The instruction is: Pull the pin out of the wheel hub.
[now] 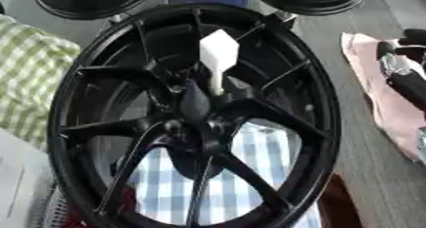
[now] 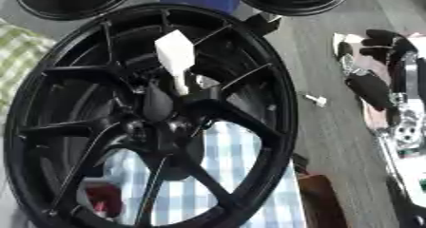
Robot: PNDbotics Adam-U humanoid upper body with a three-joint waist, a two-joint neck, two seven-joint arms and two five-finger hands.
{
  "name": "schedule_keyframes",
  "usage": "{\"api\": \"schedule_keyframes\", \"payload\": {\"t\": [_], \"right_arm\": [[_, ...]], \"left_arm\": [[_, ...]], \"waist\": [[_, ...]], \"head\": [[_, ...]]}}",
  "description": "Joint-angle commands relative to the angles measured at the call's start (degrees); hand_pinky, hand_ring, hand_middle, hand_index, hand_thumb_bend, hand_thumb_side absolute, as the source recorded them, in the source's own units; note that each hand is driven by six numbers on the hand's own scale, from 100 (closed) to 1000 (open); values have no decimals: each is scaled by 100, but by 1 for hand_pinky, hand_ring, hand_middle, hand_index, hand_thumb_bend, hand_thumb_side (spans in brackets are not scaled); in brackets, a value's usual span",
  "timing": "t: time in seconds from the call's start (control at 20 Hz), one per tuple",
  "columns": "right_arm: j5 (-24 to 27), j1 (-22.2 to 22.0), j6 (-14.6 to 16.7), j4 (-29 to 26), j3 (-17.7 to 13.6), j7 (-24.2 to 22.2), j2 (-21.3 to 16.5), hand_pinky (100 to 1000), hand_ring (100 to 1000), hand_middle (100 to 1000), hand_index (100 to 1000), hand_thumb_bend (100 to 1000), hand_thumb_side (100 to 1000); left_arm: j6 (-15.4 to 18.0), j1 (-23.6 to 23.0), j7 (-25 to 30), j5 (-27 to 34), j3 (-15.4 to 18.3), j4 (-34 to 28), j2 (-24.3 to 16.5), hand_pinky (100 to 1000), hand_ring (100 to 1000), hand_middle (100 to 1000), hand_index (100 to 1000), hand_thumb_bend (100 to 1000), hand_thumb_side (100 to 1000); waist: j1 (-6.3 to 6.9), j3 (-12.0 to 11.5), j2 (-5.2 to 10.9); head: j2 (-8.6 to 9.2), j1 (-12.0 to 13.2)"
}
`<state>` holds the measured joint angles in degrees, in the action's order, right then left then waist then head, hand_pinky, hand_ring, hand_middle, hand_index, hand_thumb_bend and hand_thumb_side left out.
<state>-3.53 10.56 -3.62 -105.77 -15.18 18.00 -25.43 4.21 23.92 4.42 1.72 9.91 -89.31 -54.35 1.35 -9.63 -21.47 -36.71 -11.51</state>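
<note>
White pin sits off centre in black wheel hub, flared head up top, thin shank down into hub boss. Looks like light, stiff plastic, probably smooth, so you'd want to pinch wide head, not shank, and pull straight along its axis. Hub looks heavy, likely won't budge. Right robot hand off to right over pink cloth; can't tell if fingers curled. Left robot hand not showing. Small white bit lies on grey worktop beside rim.

White pin upright in black wheel hub
</note>
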Motion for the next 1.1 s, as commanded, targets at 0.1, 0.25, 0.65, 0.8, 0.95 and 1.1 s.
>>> {"api": "schedule_keyframes", "payload": {"t": [0.1,0.25,0.65,0.8,0.95,1.1], "right_arm": [[40,49,13,-141,-63,24,-165,848,691,643,741,360,288],[52,58,16,-140,-64,26,-163,848,691,643,741,358,288],[64,56,23,-139,-68,36,-160,848,690,642,741,357,288],[69,53,23,-138,-72,41,-151,847,690,642,741,360,284],[83,98,28,-141,-42,17,-154,847,689,641,741,371,276],[72,142,32,-139,-8,-27,-145,847,689,641,741,384,269]], "left_arm": [[102,-193,183,-70,309,-24,110,766,754,802,852,767,729],[150,-362,256,46,373,-15,284,765,762,822,868,749,751],[88,-476,-259,331,494,-58,482,738,711,754,809,697,705],[-7,-379,-446,494,671,-233,689,687,623,658,726,511,649],[-7,-371,-749,794,726,-696,1165,682,620,657,726,499,643],[-147,-478,-1044,1088,760,-1166,1638,674,612,649,719,494,627]], "waist": [[-79,1,124],[-83,5,126],[-100,1,139],[-131,-18,153],[-146,-6,159],[-159,15,161]], "head": [[3,39],[-18,71],[-28,83],[-35,61],[-20,75],[9,99]]}}
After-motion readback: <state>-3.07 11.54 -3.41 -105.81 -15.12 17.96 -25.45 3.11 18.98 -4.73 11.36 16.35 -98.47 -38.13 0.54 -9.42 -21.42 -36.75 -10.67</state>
